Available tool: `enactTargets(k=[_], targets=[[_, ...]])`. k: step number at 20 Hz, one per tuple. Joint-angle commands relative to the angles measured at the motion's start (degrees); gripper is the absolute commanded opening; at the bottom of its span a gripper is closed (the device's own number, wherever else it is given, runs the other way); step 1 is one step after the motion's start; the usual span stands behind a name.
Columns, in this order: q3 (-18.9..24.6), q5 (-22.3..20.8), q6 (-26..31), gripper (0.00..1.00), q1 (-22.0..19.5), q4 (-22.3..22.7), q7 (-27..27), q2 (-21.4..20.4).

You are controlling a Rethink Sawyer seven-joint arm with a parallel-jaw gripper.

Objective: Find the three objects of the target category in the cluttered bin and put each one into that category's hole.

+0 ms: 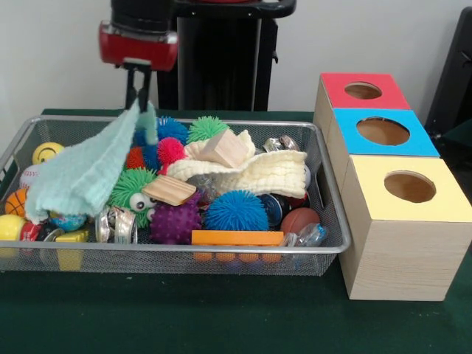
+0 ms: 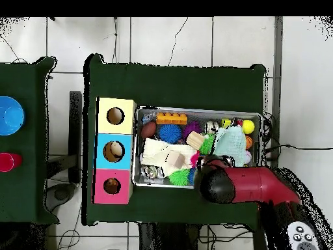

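My gripper (image 1: 140, 102) hangs over the left end of the wire bin (image 1: 335, 221), shut on the top corner of a mint-green cloth (image 1: 81, 173). The cloth is lifted and drapes down-left over the toys. In the overhead view the arm's black wrist (image 2: 216, 185) hides the fingers, and the green cloth (image 2: 229, 142) shows beside it. A cream cloth (image 1: 251, 173) lies across the middle of the bin. Right of the bin stand three boxes with round holes on top: red (image 1: 335, 92), blue (image 1: 346, 136), yellow (image 1: 369, 195).
The bin is packed with spiky balls such as a blue one (image 1: 236, 210), wooden blocks (image 1: 223, 147), an orange brick (image 1: 237, 237), small sports balls and shiny bits. The boxes stand close against the bin's right wall. A blue bowl (image 2: 10, 115) sits on a side table.
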Motion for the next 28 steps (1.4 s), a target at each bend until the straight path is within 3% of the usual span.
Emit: enactTargets(k=[1, 6, 12, 15, 21, 24, 28], targets=[[-3.19, 11.10, 6.43, 0.00, 7.24, 11.64, 16.72, -6.21], [-5.16, 18.34, 6.88, 0.00, 10.99, 15.25, 17.87, -8.57], [-7.84, 22.65, 12.66, 0.00, 12.38, 15.44, 13.05, -12.81], [-6.78, 23.23, 9.59, 0.00, 9.34, 16.33, 9.28, -11.25], [0.19, 23.00, 1.44, 0.00, -2.01, 18.05, 0.78, -5.00], [2.26, 21.73, -1.35, 0.00, -3.92, 17.54, 1.13, -1.25], [3.02, 21.36, -2.18, 0.00, -3.44, 18.03, 3.65, -0.95]])
